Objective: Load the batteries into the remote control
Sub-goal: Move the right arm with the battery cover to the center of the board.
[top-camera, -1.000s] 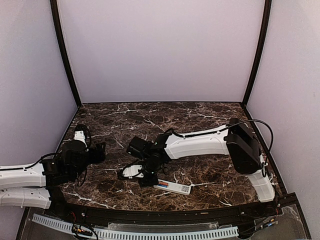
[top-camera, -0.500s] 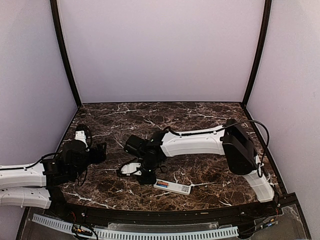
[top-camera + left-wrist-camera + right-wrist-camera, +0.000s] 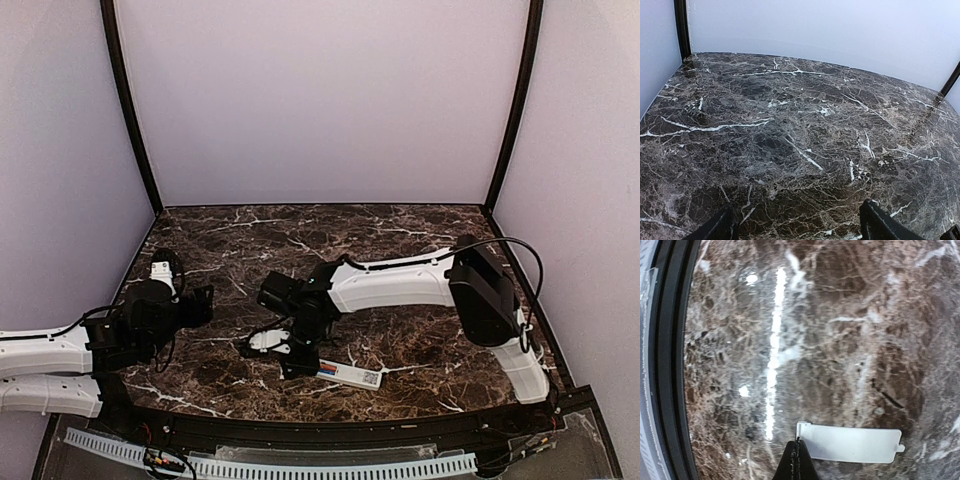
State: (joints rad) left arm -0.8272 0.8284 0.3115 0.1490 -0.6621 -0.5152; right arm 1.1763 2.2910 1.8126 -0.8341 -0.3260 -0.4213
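The remote control (image 3: 352,375) lies label-up near the table's front edge. The batteries (image 3: 328,368) show as orange and blue at its left end. Left of it lies a small flat white cover piece (image 3: 265,341) (image 3: 850,444). My right gripper (image 3: 299,362) (image 3: 798,442) hangs between the cover and the remote's left end, shut, with nothing between its tips. In the right wrist view the tips overlap the cover's near left corner. My left gripper (image 3: 203,303) (image 3: 800,231) hovers at the left of the table, open and holding nothing, with only marble below.
The dark marble table (image 3: 400,240) is ringed by a black raised rim (image 3: 670,365) and pale walls. A white slotted strip (image 3: 270,465) runs along the front below the arm bases. The right arm's cable (image 3: 500,243) loops above its elbow.
My right gripper's jaws have closed fully. That arm swayed a little left and came back toward the remote's left end. The left arm has not moved.
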